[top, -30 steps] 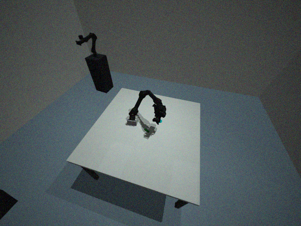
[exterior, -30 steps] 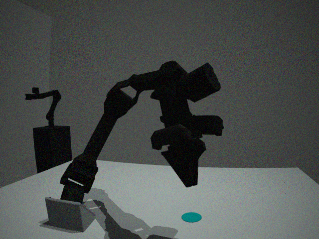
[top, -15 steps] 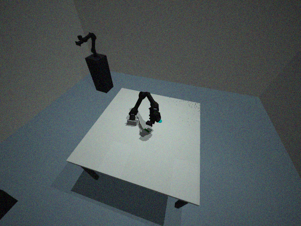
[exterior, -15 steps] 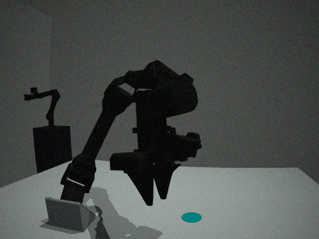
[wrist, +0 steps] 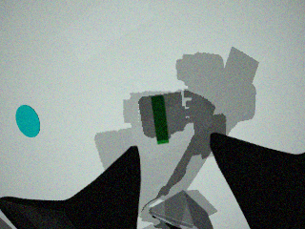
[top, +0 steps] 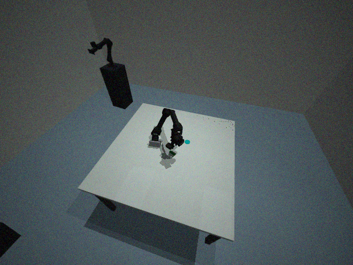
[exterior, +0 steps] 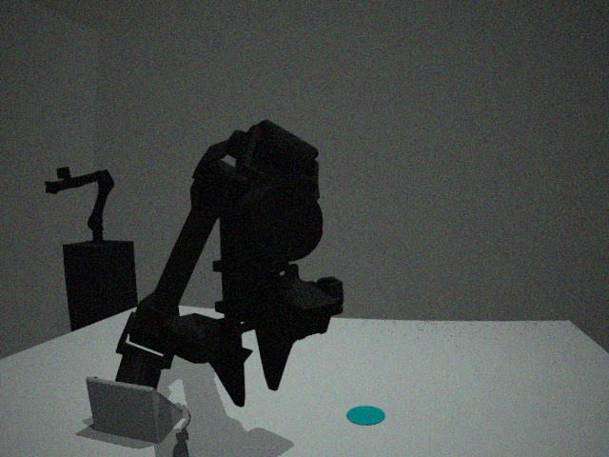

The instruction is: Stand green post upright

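in the wrist view the green post (wrist: 160, 118) lies flat on the white table (wrist: 128, 32), just above the middle of the frame, its long side running nearly top to bottom with a slight lean to the left at the top. it sits inside a patch of grey shadow, between and beyond the two dark fingers that rise from the lower left and lower right corners. the gripper (wrist: 173, 143) stands about half open and holds nothing; the post is apart from both fingers, with bare table showing in the gap. the cyan circle (wrist: 29, 121) shows at the far left of this frame, well apart from the post and with nothing on it.

in the top view the arm (top: 168, 122) arches over the middle of the table (top: 199, 182), its gripper (top: 170, 146) pointing down. the green post (top: 171, 153) shows as a small dark green mark just below the gripper, and the cyan circle (top: 187, 141) lies just right of the gripper.

in the exterior view the gripper (exterior: 255, 395) hangs left of centre, its pointed fingers (exterior: 272, 361) aimed down and close above the table (exterior: 467, 373). the cyan circle (exterior: 365, 415) lies at lower centre, to the right of the fingertips. the post cannot be made out here. a grey base block (exterior: 125, 407) sits at lower left, and a dark pedestal (exterior: 98, 283) with a second arm stands at the left edge behind the table.
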`<state>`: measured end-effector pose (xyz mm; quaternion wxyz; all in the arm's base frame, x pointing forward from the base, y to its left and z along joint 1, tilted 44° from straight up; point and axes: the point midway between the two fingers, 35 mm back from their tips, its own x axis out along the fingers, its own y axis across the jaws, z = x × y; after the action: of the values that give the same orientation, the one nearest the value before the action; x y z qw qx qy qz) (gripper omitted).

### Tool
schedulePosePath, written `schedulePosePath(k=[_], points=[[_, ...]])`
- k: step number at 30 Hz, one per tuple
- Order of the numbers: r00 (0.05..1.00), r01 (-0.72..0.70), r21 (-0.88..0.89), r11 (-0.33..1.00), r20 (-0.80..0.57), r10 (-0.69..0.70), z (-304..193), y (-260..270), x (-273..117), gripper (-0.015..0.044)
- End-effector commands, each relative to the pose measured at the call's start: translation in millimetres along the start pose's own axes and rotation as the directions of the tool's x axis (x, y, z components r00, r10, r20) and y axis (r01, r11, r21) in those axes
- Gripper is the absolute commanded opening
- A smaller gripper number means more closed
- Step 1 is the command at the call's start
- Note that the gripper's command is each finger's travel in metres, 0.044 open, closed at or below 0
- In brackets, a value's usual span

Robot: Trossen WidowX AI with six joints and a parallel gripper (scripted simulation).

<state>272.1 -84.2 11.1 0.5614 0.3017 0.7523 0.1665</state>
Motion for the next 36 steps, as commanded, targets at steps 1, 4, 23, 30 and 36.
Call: schedulePosePath(k=[1,4,23,30,36], points=[[1.000,-0.018,0.011,1.000,-0.018,0.018,-4.3,-0.8,4.0,0.0232],[1.000,-0.017,0.011,1.000,-0.017,0.017,-1.5,-0.9,19.0,0.0232],[1.000,-0.022,0.010,1.000,-0.018,0.022,-6.6,2.4,122.3,0.0154],[1.000,-0.022,0.010,1.000,-0.018,0.022,-6.6,2.4,122.3,0.0023],[1.000,-0.020,0.010,1.000,-0.017,0.021,-4.0,1.9,112.1,0.0023]])
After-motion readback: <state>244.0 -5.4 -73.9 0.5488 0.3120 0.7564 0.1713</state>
